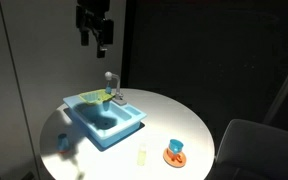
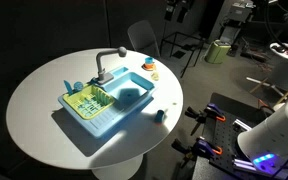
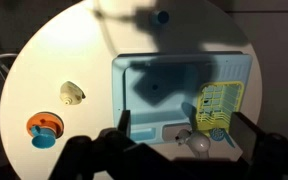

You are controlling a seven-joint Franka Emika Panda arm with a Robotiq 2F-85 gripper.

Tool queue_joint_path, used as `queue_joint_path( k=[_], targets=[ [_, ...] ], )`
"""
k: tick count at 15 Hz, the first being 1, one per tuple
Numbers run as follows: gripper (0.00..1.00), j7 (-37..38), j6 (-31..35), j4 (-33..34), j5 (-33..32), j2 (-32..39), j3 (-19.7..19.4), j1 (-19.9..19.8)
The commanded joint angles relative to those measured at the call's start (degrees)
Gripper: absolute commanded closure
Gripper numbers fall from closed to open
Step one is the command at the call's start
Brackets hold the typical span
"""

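Observation:
My gripper (image 1: 94,35) hangs high above the round white table (image 1: 179,115), open and empty; its two dark fingers frame the bottom of the wrist view (image 3: 184,140). Directly below it is a blue toy sink (image 1: 104,120) (image 2: 109,100) (image 3: 174,85). A yellow dish rack (image 1: 92,98) (image 2: 87,100) (image 3: 220,103) sits at one end of the sink. A grey faucet (image 1: 110,82) (image 2: 104,62) (image 3: 196,143) stands on its rim. The gripper touches nothing.
An orange plate with a blue cup (image 1: 175,152) (image 2: 149,66) (image 3: 44,128) sits near the table edge, beside a small pale yellow item (image 1: 141,154) (image 3: 72,93). A small blue cup (image 2: 159,114) (image 3: 161,16) stands across the sink. A chair (image 1: 254,145) is next to the table.

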Motion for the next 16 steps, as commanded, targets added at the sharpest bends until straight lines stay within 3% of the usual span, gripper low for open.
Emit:
queue_joint_path(
  k=[1, 16],
  targets=[
    [0.00, -0.3, -0.2, 0.2, 0.3, 0.1, 0.8, -0.9],
    [0.00, -1.2, 1.6, 1.2, -1.0, 2.6, 0.8, -1.4]
  ],
)
